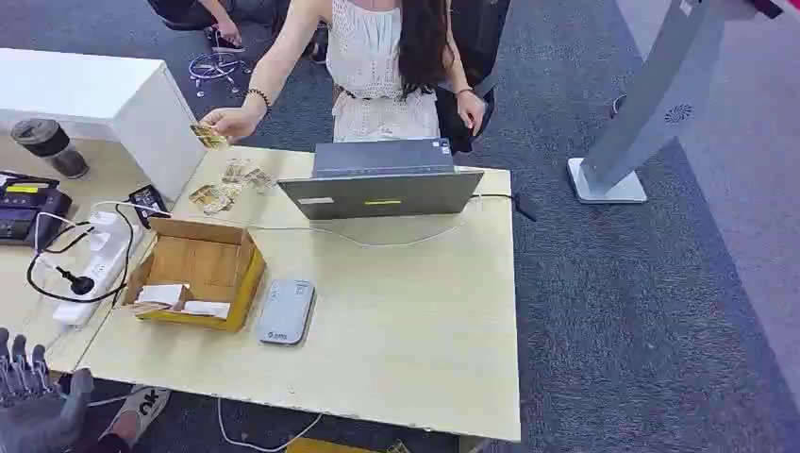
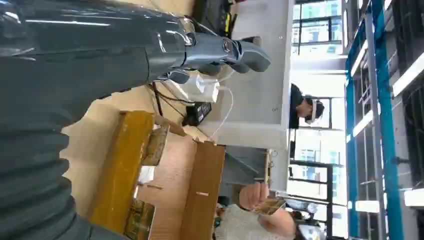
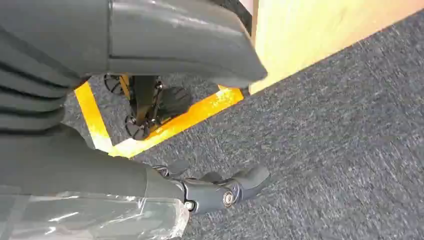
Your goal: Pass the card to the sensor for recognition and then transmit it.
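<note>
A person sits behind the table and holds a gold card over its far left corner. More cards lie loose on the tabletop below it. The grey flat sensor lies near the front edge, just right of an open cardboard box with cards and papers inside. My left hand is low at the table's front left corner, fingers spread, holding nothing. My right hand hangs over the grey carpet beside the table, empty.
An open grey laptop stands at the table's far middle with a cable trailing off. Left of the box lie a white power strip, a black device and a dark cup. A grey kiosk stand rises at the right.
</note>
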Motion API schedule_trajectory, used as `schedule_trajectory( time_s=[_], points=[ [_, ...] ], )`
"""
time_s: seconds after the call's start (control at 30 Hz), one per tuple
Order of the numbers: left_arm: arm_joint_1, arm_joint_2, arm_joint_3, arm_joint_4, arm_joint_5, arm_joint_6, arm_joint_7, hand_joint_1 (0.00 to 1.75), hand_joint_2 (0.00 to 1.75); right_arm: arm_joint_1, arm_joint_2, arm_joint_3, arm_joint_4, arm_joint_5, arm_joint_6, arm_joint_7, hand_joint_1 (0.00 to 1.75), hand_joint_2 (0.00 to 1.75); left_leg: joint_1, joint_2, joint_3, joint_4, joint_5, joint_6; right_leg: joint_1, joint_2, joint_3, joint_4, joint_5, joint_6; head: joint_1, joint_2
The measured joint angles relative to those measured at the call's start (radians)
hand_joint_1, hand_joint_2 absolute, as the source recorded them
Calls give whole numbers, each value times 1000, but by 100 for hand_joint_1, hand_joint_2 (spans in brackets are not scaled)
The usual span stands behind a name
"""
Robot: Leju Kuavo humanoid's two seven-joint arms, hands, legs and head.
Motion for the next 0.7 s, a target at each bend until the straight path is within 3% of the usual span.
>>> schedule_trajectory(
  time_s=[0.2,0.23,0.7],
  points=[
    [-53,55,-122,1,-128,116,50,0,175,-12,7,0,5,29,5,17,0,175,0,0,0,0,0,0,0,0,0,0,0,0,0,0],
    [-64,65,-142,3,-152,134,61,0,175,-14,7,0,6,30,6,18,0,0,0,0,0,0,1,0,0,0,0,0,0,0,0,0],
    [-242,185,-382,132,-477,332,216,0,175,-42,26,0,16,82,8,57,0,0,0,0,0,0,1,0,0,0,0,0,1,0,0,0]
  ],
)
